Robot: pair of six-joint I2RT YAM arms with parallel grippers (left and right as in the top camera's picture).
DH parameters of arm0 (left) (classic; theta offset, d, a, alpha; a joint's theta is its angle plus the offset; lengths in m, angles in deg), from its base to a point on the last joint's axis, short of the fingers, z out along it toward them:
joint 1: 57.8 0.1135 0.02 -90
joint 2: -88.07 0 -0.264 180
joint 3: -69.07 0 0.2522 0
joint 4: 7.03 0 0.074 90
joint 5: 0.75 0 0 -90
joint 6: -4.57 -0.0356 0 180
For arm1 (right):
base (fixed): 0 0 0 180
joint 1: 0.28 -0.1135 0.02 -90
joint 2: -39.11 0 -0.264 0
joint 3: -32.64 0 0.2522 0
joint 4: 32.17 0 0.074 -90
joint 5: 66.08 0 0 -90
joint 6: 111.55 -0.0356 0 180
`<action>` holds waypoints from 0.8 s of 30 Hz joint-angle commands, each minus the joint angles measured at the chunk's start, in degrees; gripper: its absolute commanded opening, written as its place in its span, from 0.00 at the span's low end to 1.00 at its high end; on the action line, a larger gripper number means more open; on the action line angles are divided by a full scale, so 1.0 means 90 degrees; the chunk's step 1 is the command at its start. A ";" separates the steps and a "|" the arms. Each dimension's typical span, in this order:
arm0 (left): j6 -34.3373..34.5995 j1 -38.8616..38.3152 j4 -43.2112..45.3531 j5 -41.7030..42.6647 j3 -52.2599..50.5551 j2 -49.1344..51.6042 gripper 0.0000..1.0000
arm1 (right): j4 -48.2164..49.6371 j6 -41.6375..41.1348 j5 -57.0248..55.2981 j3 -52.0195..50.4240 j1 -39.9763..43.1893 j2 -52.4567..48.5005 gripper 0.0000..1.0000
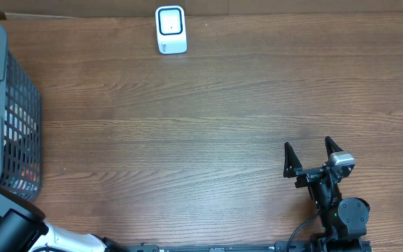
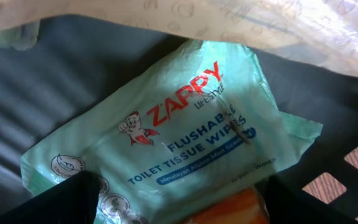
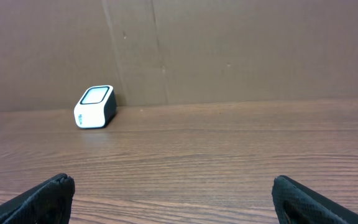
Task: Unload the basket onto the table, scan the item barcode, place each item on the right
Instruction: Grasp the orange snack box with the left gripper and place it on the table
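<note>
Under white film (image 2: pixel 241 22), wipes pack (image 2: pixel 166 137) edge

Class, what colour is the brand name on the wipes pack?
Red, on the wipes pack; left wrist view.

A pale green Zappy wipes pack (image 2: pixel 166 143), red logo and blue lettering face up, lies flat and skewed on the dark floor of the basket (image 2: pixel 48 87), its top edge under white wrapping (image 2: pixel 260 25). The white scanner (image 1: pixel 171 29), dark-rimmed pale window on its face, stands at the far edge of the table (image 1: pixel 208 126)
</note>
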 commanded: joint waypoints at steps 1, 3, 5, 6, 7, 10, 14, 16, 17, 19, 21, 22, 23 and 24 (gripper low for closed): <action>-0.0238 -0.0049 0.0027 0.0199 -0.0189 0.0058 0.83 | 0.0027 -0.0024 -0.0058 -0.0066 -0.0036 0.0039 1.00; -0.0228 -0.0049 0.0066 0.0206 -0.0189 0.0058 0.74 | 0.0027 -0.0024 -0.0058 -0.0066 -0.0036 0.0039 1.00; -0.0211 -0.0049 0.0085 0.0206 -0.0189 0.0058 0.49 | 0.0029 -0.0024 -0.0058 -0.0066 -0.0036 0.0039 1.00; -0.0206 -0.0049 0.0083 0.0211 -0.0187 0.0056 0.39 | 0.0027 -0.0024 -0.0058 -0.0066 -0.0036 0.0039 1.00; -0.0206 -0.0049 0.0073 0.0221 -0.0187 0.0056 0.29 | 0.0027 -0.0024 -0.0058 -0.0066 -0.0036 0.0039 1.00; -0.0206 -0.0049 0.0007 0.0231 -0.0112 0.0056 0.09 | 0.0027 -0.0024 -0.0058 -0.0066 -0.0036 0.0039 1.00; -0.0087 -0.0041 -0.0340 0.0231 0.0347 0.0049 0.04 | 0.0027 -0.0024 -0.0058 -0.0066 -0.0036 0.0039 1.00; -0.0024 -0.0044 -0.0600 0.0233 0.0760 0.0049 0.04 | 0.0029 -0.0024 -0.0058 -0.0066 -0.0036 0.0039 1.00; 0.0019 -0.0041 -0.0729 0.0231 0.0991 0.0049 0.04 | 0.0027 -0.0024 -0.0058 -0.0066 -0.0036 0.0039 1.00; 0.0185 -0.0049 -0.1032 0.0231 0.1564 0.0046 0.04 | 0.0027 -0.0024 -0.0058 -0.0066 -0.0036 0.0039 1.00; 0.0476 -0.0053 -0.1365 0.0233 0.2237 0.0046 0.04 | 0.0027 -0.0024 -0.0058 -0.0066 -0.0036 0.0039 1.00; 0.0602 -0.0053 -0.1540 0.0236 0.2599 0.0046 0.04 | 0.0027 -0.0024 -0.0058 -0.0066 -0.0036 0.0039 1.00; 0.0687 -0.0053 -0.1707 0.0267 0.2990 0.0046 0.04 | 0.0027 -0.0024 -0.0058 -0.0066 -0.0036 0.0039 1.00; 0.0733 -0.0053 -0.1865 0.0335 0.3390 0.0046 0.04 | 0.0027 -0.0024 -0.0058 -0.0066 -0.0036 0.0039 1.00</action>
